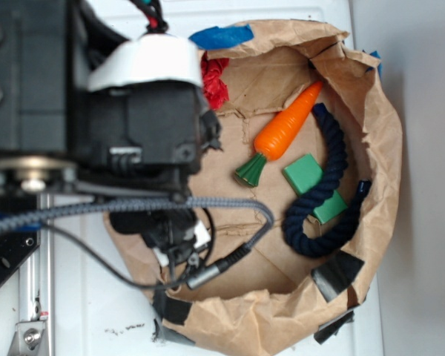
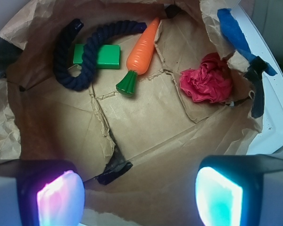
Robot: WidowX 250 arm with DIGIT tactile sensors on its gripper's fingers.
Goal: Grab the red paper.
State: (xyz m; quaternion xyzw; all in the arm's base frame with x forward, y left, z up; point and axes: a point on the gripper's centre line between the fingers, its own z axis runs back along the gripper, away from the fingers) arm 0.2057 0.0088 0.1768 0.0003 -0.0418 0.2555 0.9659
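Observation:
The red paper [image 2: 206, 84] is a crumpled bright red wad lying on the floor of a brown paper bag [image 2: 146, 136], near its right wall in the wrist view. In the exterior view only part of the red paper [image 1: 215, 81] shows beside the arm. My gripper [image 2: 139, 197] hangs open above the near side of the bag, its two glowing pads wide apart with nothing between them. The paper lies ahead and to the right of the gripper, well apart from it.
An orange carrot toy [image 2: 142, 47] with a green top lies mid-bag. A dark blue rope [image 2: 87, 52] curls over a green block [image 2: 106, 56]. Blue tape [image 2: 233, 30] sits on the bag's rim. The bag's walls [image 1: 386, 148] rise around everything.

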